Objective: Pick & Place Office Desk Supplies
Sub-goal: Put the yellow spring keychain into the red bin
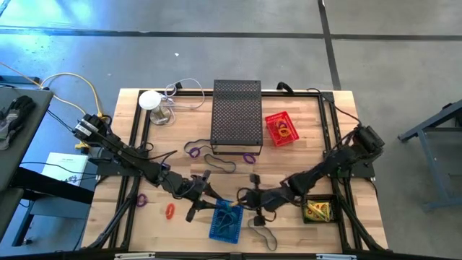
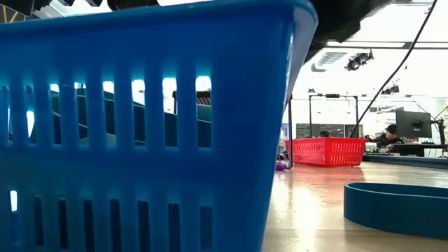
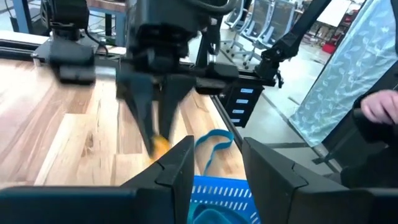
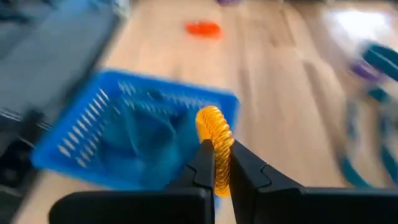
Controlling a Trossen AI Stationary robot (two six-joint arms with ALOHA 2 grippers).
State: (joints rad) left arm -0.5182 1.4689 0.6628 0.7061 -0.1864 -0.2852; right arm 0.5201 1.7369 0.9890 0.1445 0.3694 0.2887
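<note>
My right gripper [image 4: 222, 163] is shut on an orange coiled rubber band [image 4: 213, 127], over the right edge of the blue basket [image 1: 225, 222], which stands near the table's front edge. In the left wrist view that gripper [image 3: 155, 134] points down with the orange band [image 3: 160, 144] at its tips. My left gripper [image 3: 219, 167] stands open at the basket's left side. A blue band [image 3: 214, 146] shows beyond its fingers, above the basket [image 3: 219, 194]; whether they touch it I cannot tell. Purple [image 1: 141, 200] and orange [image 1: 170, 210] bands lie loose on the table. My right gripper pinches the orange coiled band at its lower part [image 4: 219, 155] between the two fingertips. The fingers slant down from the table's right side. The band's loop sticks out past the tips, lifted clear above the blue basket [image 4: 137, 140].
A black mesh box [image 1: 237, 115] stands at the middle back with a red basket [image 1: 281, 128] to its right. A dark bin with yellow packets [image 1: 317, 210] sits near right. A white round object with a cable [image 1: 150, 100] is far left. Dark loops [image 1: 263, 235] lie near the basket.
</note>
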